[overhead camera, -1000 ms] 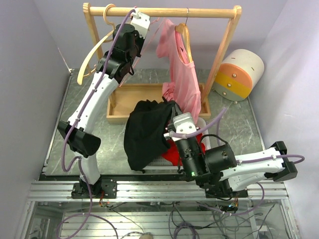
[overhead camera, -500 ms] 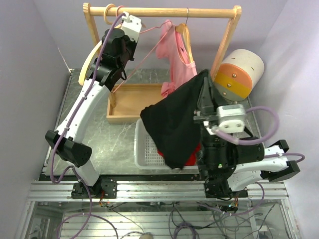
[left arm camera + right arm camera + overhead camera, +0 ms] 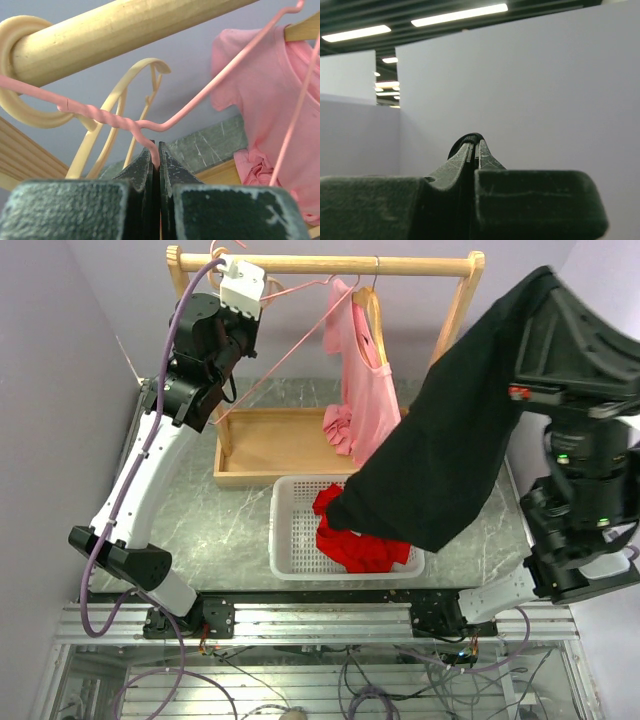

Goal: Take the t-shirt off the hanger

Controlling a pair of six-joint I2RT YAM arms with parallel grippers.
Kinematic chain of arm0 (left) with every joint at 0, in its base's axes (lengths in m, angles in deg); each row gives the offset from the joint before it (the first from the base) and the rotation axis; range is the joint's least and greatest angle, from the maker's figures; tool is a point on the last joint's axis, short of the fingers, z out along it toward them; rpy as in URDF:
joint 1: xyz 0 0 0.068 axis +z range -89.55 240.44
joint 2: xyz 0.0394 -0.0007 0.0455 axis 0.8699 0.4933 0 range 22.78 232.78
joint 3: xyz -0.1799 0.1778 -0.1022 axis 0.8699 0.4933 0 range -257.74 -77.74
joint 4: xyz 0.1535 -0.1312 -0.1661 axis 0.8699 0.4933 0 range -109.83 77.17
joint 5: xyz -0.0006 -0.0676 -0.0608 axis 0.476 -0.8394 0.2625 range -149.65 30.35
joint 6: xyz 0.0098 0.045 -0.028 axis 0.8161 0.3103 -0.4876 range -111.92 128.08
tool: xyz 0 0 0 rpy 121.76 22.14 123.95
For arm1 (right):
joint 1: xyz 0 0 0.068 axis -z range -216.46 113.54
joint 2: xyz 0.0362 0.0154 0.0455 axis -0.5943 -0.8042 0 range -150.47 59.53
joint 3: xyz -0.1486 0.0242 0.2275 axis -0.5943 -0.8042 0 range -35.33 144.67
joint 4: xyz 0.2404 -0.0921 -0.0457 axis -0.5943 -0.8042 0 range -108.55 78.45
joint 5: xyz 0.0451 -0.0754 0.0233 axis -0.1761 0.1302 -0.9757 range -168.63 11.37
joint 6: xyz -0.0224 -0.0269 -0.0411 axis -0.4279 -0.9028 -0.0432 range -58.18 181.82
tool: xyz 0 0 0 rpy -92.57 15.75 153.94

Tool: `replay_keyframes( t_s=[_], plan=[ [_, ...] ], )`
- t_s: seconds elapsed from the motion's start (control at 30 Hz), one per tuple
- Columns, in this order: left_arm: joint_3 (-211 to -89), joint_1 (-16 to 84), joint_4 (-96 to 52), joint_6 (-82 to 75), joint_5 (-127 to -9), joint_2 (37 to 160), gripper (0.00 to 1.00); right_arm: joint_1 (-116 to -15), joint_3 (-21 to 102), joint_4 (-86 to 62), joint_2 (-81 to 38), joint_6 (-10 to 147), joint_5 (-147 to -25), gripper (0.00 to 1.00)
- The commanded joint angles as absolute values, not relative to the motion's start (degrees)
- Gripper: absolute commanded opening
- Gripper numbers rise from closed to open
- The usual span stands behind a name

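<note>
Top external shows me the black t-shirt (image 3: 450,440) off its hanger and hanging from my right arm, which is raised high at the right side of the scene. The cloth drapes down and to the left from there. Its lower edge hangs over the right part of the white basket (image 3: 278,540), though I cannot tell whether it touches. A red garment (image 3: 355,545) lies crumpled inside the basket, which sits on the table (image 3: 220,530) near the arm bases.

On the right wrist view, the right hand (image 3: 473,147) has its fingers pressed together, with a small dark fold of cloth showing at the tips. Behind it I see only pale wall and ceiling lights.

My left arm reaches up to the far left end of the wooden rail (image 3: 400,264). On the left wrist view, the left hand (image 3: 155,152) is pinching the pink wire hanger (image 3: 200,97) just below its twisted neck. The wire's hook end runs up against the rail, beside a cream ring (image 3: 20,30) looped over the same rail. A cream curved hanger (image 3: 115,100) hangs just behind.

Further right on the rail, a pink garment (image 3: 365,390) hangs on a wooden hanger (image 3: 370,310). A wooden tray (image 3: 270,450) sits on the table under the rail, just beyond the basket.
</note>
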State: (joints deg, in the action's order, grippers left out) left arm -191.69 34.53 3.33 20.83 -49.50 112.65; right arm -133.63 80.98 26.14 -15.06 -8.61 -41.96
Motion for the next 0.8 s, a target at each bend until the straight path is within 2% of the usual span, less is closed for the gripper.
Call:
replay_keyframes(
  t_s=[0.0, 0.3, 0.77],
  plan=[
    [-193.6, 34.9, 2.1, 19.9, -51.7, 112.5, 0.07, -151.5, 81.7, 13.5, -11.1, 3.0, -48.0, 0.0],
    [-194.0, 34.9, 2.7, 19.8, -52.3, 112.8, 0.07, -151.6, 68.2, 22.6, -7.2, 0.0, -43.7, 0.0],
    [-194.2, 34.9, 3.0, 20.0, -53.3, 114.2, 0.07, -151.5, 68.8, 27.0, -12.5, -6.0, -42.3, 0.0]
  ],
)
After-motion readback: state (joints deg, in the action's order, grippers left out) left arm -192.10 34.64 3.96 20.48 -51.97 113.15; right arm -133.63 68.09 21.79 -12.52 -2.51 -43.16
